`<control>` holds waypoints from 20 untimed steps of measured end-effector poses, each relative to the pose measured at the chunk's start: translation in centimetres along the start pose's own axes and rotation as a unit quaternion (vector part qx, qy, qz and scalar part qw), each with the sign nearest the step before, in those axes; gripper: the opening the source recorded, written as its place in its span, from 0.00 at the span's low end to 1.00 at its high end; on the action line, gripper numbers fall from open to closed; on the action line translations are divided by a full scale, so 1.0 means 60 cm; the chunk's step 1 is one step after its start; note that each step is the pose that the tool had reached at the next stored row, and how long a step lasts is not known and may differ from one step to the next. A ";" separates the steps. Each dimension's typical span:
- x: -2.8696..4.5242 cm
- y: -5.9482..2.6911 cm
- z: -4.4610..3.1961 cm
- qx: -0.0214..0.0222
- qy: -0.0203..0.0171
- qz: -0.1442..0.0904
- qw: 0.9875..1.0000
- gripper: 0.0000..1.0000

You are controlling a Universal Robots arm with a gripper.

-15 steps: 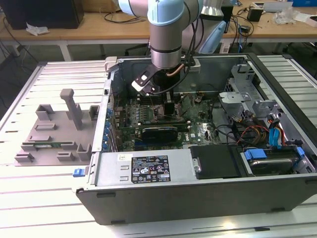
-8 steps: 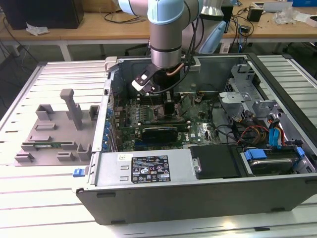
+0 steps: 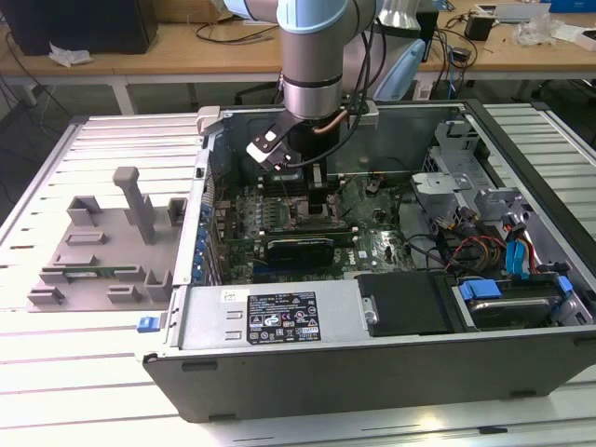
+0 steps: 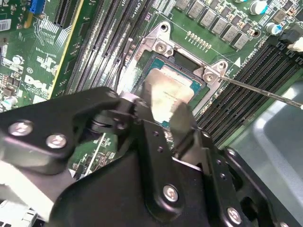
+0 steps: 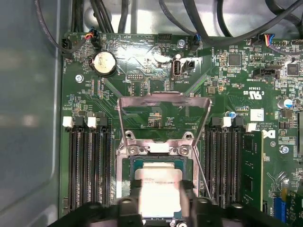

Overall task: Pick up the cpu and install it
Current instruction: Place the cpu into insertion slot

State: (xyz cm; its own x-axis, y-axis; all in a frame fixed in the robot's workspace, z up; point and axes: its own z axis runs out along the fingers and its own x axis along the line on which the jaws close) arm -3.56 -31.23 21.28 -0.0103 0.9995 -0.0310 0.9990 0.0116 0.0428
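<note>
Gripper (image 3: 321, 210) hangs nose-down inside the case (image 3: 391, 372) in the exterior view. The arm (image 3: 317, 56) drops near vertical from above, wrist over the board (image 3: 372, 242).

Second wrist view: we see both fingers (image 4: 181, 118) open around the cpu (image 4: 173, 90), which sits in or just over the socket (image 4: 163, 46); we cannot tell if it is seated. Lever (image 4: 258, 91) is swung clear.

First wrist view: cpu (image 5: 158, 187) lines up square with the socket, plate (image 5: 163, 106) raised open.

Our judgement: once gripped, keep the cpu level, lower straight, no sideways drag, let go only once flat.
</note>
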 end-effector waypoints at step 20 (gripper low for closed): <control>0.000 0.000 0.011 0.000 0.004 0.012 1.000 0.11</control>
State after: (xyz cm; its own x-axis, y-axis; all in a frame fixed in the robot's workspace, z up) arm -3.55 -31.24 20.63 0.0135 0.9996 -0.0229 0.9990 -0.0125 0.0427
